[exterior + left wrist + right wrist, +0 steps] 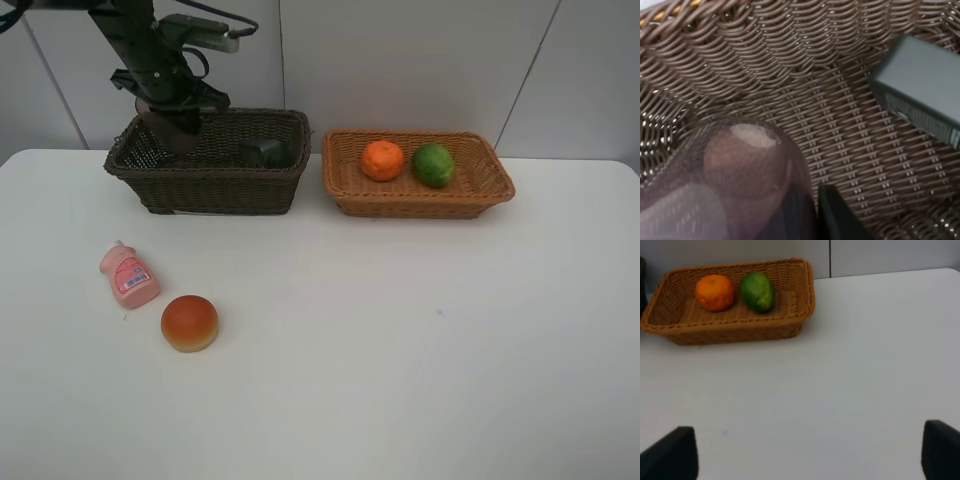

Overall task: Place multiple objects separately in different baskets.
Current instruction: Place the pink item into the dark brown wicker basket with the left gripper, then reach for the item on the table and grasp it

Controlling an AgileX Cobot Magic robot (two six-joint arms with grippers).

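Left arm [140, 45] reaches down from top left into dark basket [210, 188], left end. Claw [168, 112] about rim height, in plain view. Brownish see-through cup [176, 136] at claw tip, inside basket. Grey box [266, 152] at same basket's right end, apart from cup. Tan basket [420, 206] just right of dark one, small gap between. In it: orange [382, 160] left, green fruit [434, 164] right, close together. White counter [400, 350], front left: pink bottle [128, 276] lying down, cap toward back. Bun [189, 322] near it, nearer front, apart.
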